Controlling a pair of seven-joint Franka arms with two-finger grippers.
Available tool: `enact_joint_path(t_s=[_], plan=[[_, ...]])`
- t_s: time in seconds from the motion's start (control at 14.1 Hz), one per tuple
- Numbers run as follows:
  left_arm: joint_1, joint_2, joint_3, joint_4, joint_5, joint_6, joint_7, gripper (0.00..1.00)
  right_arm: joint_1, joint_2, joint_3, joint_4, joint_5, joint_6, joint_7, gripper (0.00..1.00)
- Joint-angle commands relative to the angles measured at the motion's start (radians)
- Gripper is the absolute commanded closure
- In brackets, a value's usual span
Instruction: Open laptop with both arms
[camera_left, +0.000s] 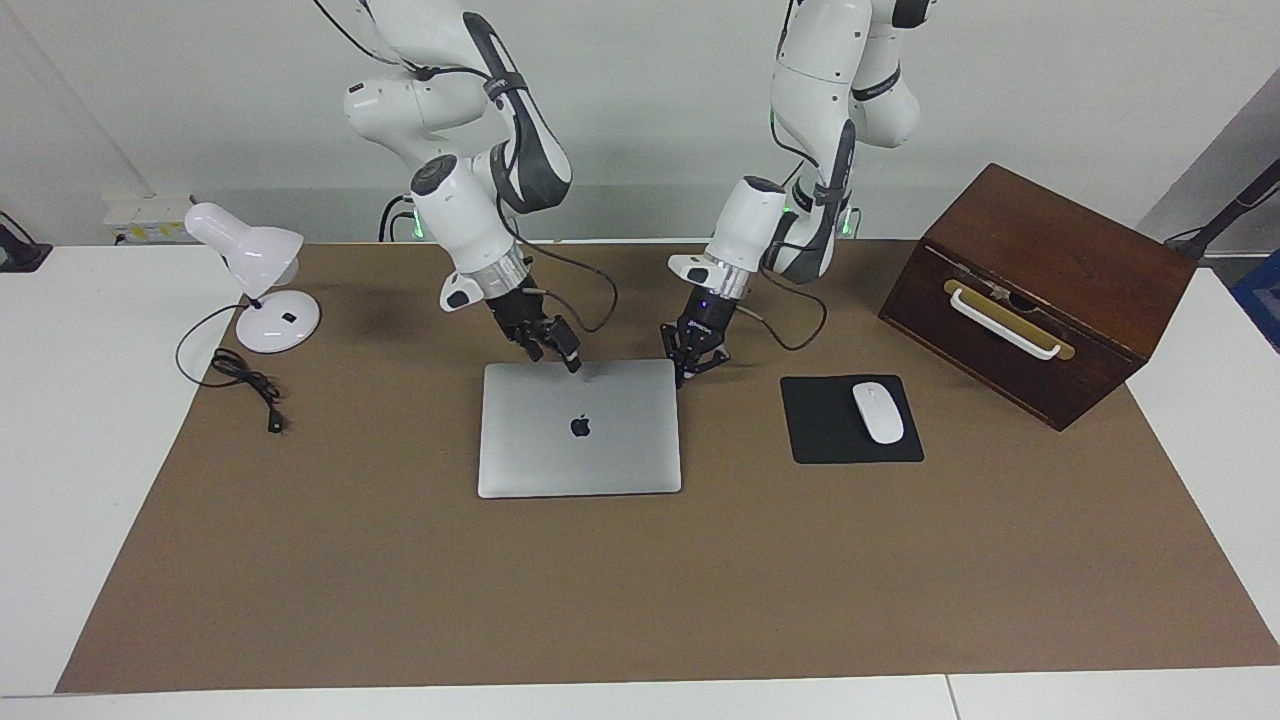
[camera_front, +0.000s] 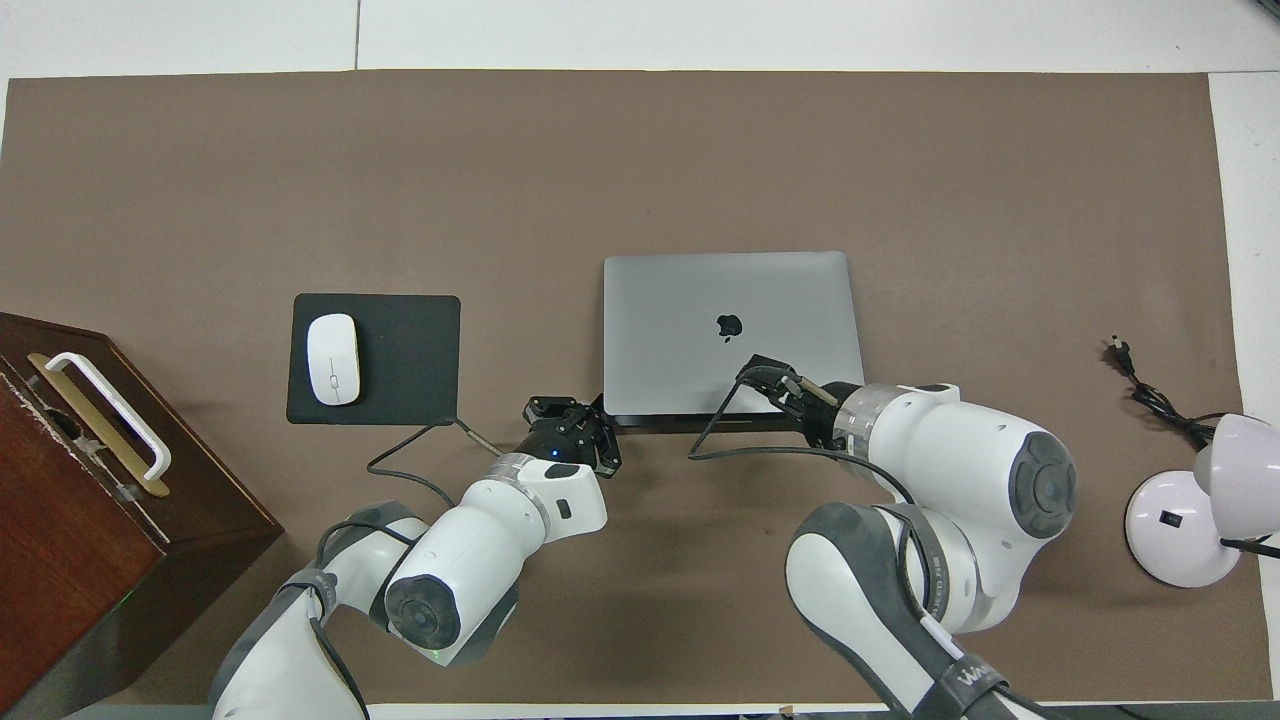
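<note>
From across the table, running along the brown mat (camera_left: 640, 590), I see first a white desk lamp (camera_left: 256, 270) with a round base and its black cord (camera_left: 245, 385) coiled loose beside it. Next comes my right gripper (camera_left: 560, 352), reaching down at a slant over the edge of the laptop (camera_left: 580, 430) nearest me; I cannot tell whether its fingers are parted or whether they touch the lid. The laptop lies closed and flat in the middle of the mat, a thin silver-grey slab with rounded corners and a dark logo. At its corner toward my left arm's end sits my left gripper (camera_left: 688, 368), fingertips pinched together with nothing between them, low beside that corner. Then a matt black mouse pad (camera_left: 830, 440) carrying a smooth white mouse (camera_left: 878, 412), and last a dark wooden box (camera_left: 1040, 290) with a white handle on a brass plate.

From above, the order reverses: box (camera_front: 90, 500), pad (camera_front: 410, 350), left gripper (camera_front: 572, 430), laptop (camera_front: 730, 300), right gripper (camera_front: 770, 378), lamp (camera_front: 1195, 510). This view shows the right gripper's tips reaching past its own wrist, and it shows the laptop's dark front edge, which the facing view does not. The facing view alone shows the grippers' height.
</note>
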Motion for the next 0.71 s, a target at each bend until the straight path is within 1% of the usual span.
enact_joint_path(t_s=[0.0, 0.21, 0.43, 0.64], plan=[[-0.027, -0.024, 0.009, -0.016, -0.019, 0.007, -0.004, 1.0, -0.013, 0.013, 0.008, 0.015, 0.048, 0.008, -0.055, 0.0], [-0.061, -0.024, 0.009, -0.011, -0.07, 0.007, -0.002, 1.0, -0.013, 0.02, 0.008, 0.022, 0.048, 0.008, -0.055, 0.0], [-0.07, -0.02, 0.011, -0.01, -0.071, 0.007, -0.002, 1.0, -0.013, 0.02, 0.008, 0.022, 0.054, 0.008, -0.057, 0.0], [-0.069, -0.009, 0.012, 0.018, -0.074, 0.007, -0.002, 1.0, -0.013, 0.022, 0.008, 0.03, 0.055, 0.008, -0.057, 0.0]])
